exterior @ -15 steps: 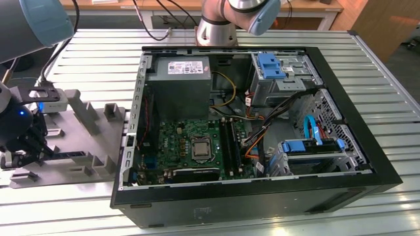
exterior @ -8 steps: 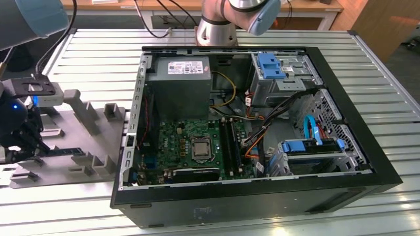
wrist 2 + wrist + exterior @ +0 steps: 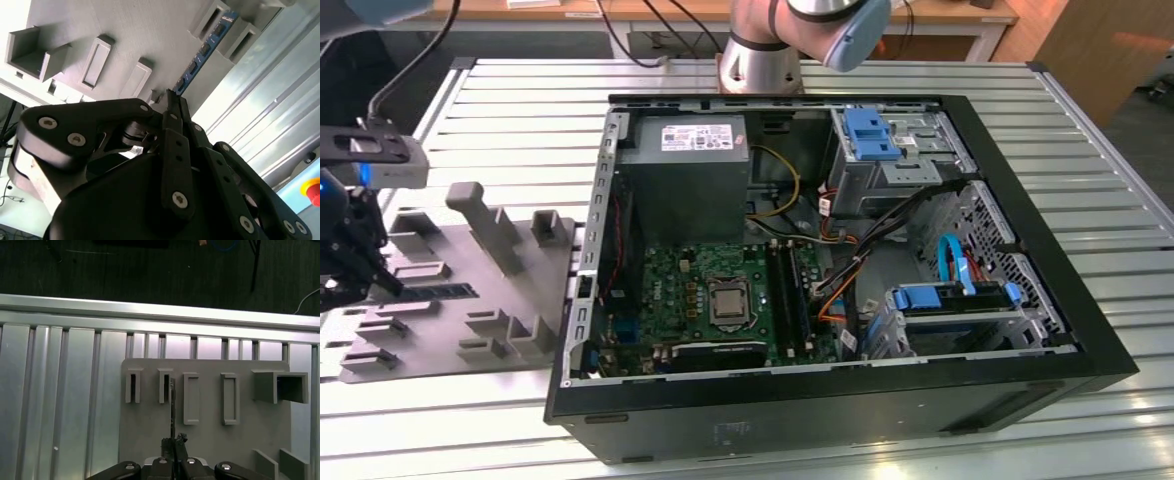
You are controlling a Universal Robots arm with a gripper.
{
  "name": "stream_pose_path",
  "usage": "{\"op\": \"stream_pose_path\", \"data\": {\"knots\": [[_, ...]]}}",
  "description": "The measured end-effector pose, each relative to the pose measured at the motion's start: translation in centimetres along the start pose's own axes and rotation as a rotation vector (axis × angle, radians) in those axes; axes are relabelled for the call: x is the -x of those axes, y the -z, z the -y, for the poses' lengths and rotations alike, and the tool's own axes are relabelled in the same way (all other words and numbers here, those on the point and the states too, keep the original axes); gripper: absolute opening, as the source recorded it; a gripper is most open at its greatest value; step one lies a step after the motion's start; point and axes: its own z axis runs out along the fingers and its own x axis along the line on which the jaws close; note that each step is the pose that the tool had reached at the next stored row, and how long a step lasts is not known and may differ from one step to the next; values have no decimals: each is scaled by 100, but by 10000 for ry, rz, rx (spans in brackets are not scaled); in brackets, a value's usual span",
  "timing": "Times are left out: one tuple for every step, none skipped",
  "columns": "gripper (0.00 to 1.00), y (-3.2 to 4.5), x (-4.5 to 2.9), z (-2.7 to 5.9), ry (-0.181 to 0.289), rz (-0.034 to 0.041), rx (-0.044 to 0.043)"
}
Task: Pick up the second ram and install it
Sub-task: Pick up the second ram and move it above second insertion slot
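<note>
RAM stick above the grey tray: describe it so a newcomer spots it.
Find the open computer case on the slatted table; the grey fixture tray lies at the exterior view's left of it. The RAM stick is the one thin dark strip above its plain grey blocks.

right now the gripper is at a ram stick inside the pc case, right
No. The ram stick in the gripper is above the grey tray beside the PC case, not inside it; the first wrist view shows it.

Matt black claw [image 3: 174, 441], circuit-board ram [image 3: 201, 54], seemingly plastic grey holder [image 3: 150, 440], ribbed metal table [image 3: 65, 390].
</note>
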Motion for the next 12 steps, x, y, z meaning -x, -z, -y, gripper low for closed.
{"op": "stream_pose_path", "data": {"knots": [[13, 40, 2, -2, 0, 4, 0], [13, 81, 4, -3, 0, 7, 1], [13, 122, 6, -5, 1, 11, -1], [13, 164, 9, -6, 1, 14, 0], [13, 210, 11, -8, 1, 16, 1], [13, 251, 13, -10, 1, 20, 0], [13, 292, 15, -12, 1, 24, -1], [13, 333, 17, -13, 1, 27, -1], [13, 375, 19, -14, 1, 30, -1], [13, 417, 21, -16, 2, 34, -1], [13, 459, 23, -18, 2, 37, -1], [13, 505, 26, -20, 2, 40, 0]]}}
